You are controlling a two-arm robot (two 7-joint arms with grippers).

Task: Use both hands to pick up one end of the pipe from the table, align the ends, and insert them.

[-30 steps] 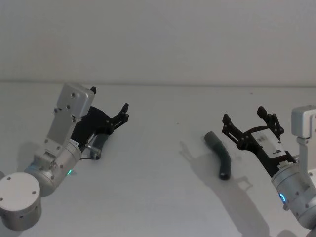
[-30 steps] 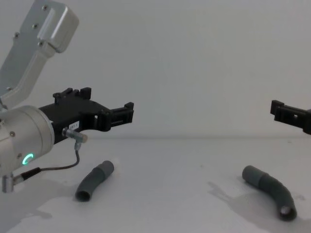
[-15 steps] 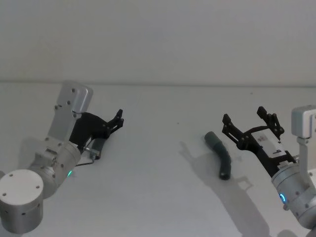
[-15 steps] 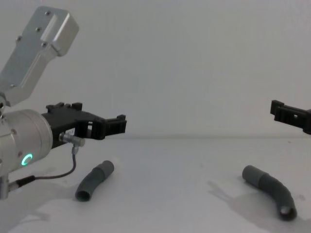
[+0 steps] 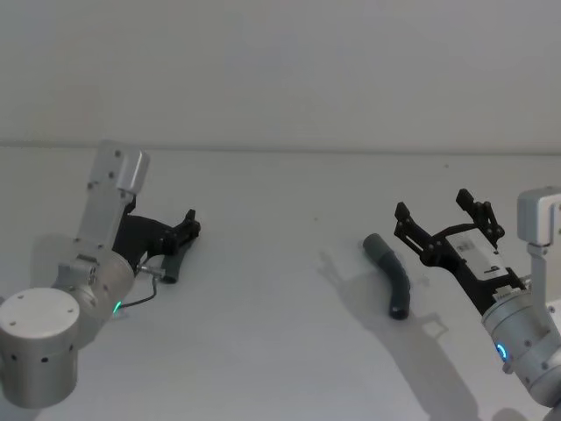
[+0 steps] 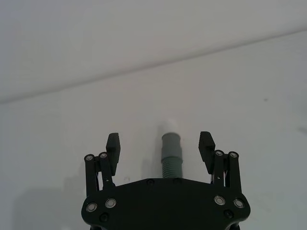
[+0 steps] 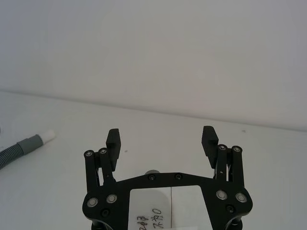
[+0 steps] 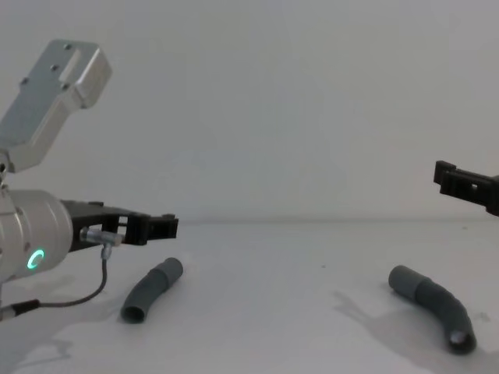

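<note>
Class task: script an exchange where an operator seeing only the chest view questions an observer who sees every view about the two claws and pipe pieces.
Operator: Is the left claw lined up over the left pipe piece?
Observer: Yes; the left wrist view shows the left pipe piece centred between the left claw's open fingers.
Operator: And the right claw?
Observer: The right wrist view shows it open, with nothing between its fingers.

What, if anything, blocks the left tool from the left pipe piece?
Likely nothing, so yes: the left tool hangs open above the left pipe piece, lined up between its fingers.
</note>
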